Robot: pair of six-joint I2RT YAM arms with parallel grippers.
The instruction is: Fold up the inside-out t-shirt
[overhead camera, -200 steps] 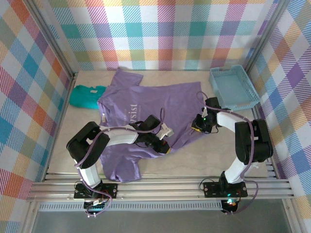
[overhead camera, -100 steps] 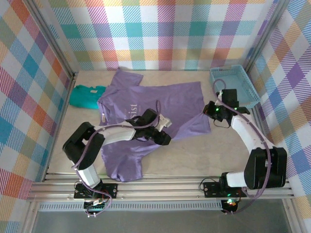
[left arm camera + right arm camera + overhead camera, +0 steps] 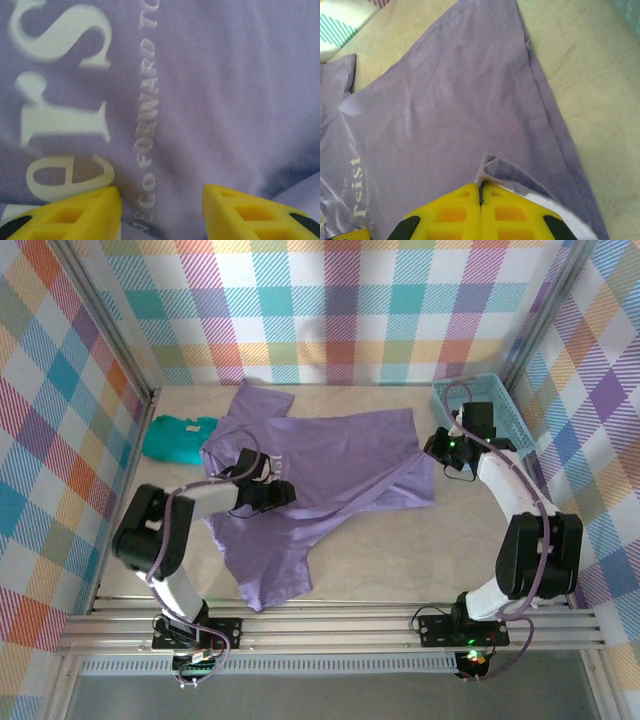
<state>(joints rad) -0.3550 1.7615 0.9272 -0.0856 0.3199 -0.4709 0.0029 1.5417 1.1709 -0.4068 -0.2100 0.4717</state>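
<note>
**Status: T-shirt spread flat, right hand gripping its edge**

We take the light-blue basket (image 3: 470,383) at the far right of the surface (image 3: 400,550) as the reference for all positions.

1. Well to the left of the basket, at a similar depth, lies a teal-green folded garment (image 3: 178,437). Its right end touches the t-shirt's sleeve.

2. Left of the basket and nearer to us, the left hand (image 3: 272,494) sits low over the chest of the t-shirt (image 3: 340,455). In the left wrist view its yellow fingers (image 3: 80,215) stand partly apart. Flat lavender fabric (image 3: 225,100) and white lettering (image 3: 60,115) lie below them. We see nothing held between them.

3. The t-shirt is spread across the middle of the surface, from the teal garment rightward. Its right edge ends just left of the basket's near-left corner. One sleeve points toward the back wall and the lower part hangs toward the near edge.

4. Just beside the basket's near-left corner, the right hand (image 3: 440,454) meets the t-shirt's right edge. In the right wrist view its fingers (image 3: 481,195) are closed together, pinching a small raised fold of the fabric (image 3: 445,100).
</note>
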